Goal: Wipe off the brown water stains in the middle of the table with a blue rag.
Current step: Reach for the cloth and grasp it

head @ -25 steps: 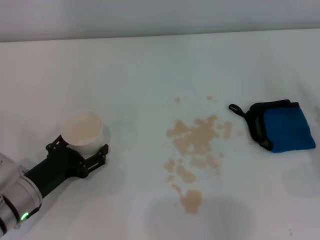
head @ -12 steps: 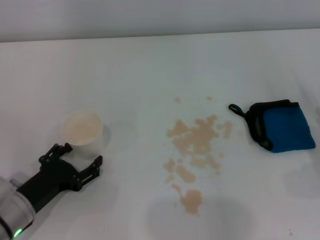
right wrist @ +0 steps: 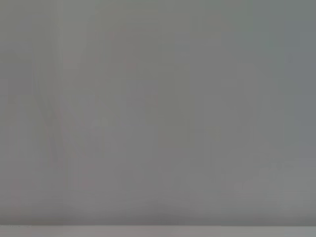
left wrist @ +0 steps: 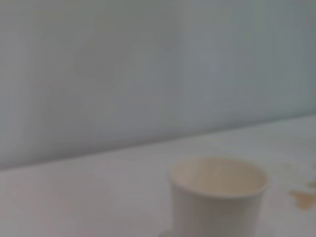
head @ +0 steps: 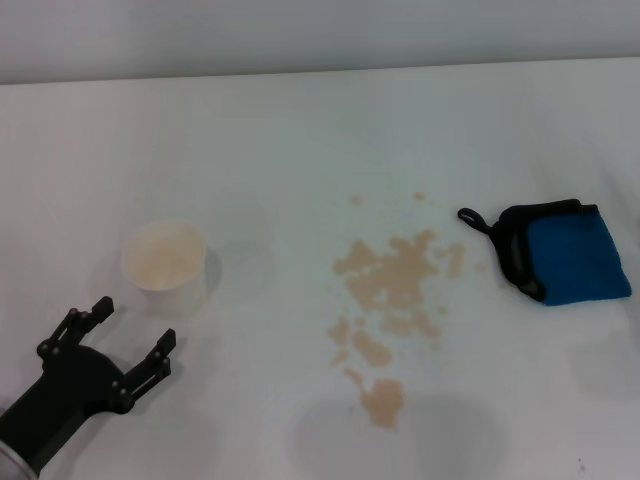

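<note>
The left gripper [head: 118, 338] hangs with fingers spread wide, holding nothing, just clear of the white cup [head: 165, 265]. The cup stands upright on the table [head: 300, 150], its inside pale cream.

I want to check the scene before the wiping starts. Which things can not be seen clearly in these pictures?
- Right gripper: in no view; the right wrist view shows only flat grey.
- Folded blue rag with black edging: head view; its underside is hidden.
- White paper cup: left wrist view; base cut off by the picture edge, all blurred.
- Black left gripper, open near the cup: its arm runs off the head view's corner.
</note>
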You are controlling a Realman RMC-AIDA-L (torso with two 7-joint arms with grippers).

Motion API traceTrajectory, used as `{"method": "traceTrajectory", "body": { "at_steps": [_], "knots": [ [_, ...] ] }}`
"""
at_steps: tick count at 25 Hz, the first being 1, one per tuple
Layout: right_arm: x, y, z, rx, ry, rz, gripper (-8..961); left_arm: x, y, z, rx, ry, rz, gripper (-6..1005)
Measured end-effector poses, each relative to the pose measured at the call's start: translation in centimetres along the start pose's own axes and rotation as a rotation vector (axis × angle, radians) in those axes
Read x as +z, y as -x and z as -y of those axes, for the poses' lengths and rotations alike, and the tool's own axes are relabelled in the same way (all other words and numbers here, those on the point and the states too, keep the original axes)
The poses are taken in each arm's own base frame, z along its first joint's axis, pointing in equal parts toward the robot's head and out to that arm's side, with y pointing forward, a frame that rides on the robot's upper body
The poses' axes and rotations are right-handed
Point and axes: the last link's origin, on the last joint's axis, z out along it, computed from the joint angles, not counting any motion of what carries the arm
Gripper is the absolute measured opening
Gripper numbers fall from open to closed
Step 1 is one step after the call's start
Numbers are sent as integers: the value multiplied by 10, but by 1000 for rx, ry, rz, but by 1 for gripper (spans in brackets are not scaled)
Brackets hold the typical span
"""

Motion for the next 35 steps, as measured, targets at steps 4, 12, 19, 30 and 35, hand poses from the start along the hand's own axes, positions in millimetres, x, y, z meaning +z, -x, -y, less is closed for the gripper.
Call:
{"method": "traceTrajectory", "body": {
  "at_steps": [4, 12, 19, 30, 35],
  "knots": [
    [-10, 1, 6, -17, -11, 0, 812, -3, -5, -4, 0, 19, -45, 882],
    [-40, 17, 22, 1, 93, -53, 812, -13, -39, -13, -21, 57, -304, 883],
    [-51, 55, 31, 47, 246, -112, 811, -24, -59, 6, -52, -51, -459, 883],
    [2, 111, 4, -72, 507, -487, 812, -57, -40, 69, -82, -406, -387, 877],
    [49, 126, -37, -161, 654, -690, 811, -69, -29, 81, -116, -500, -346, 877]
  ]
}}
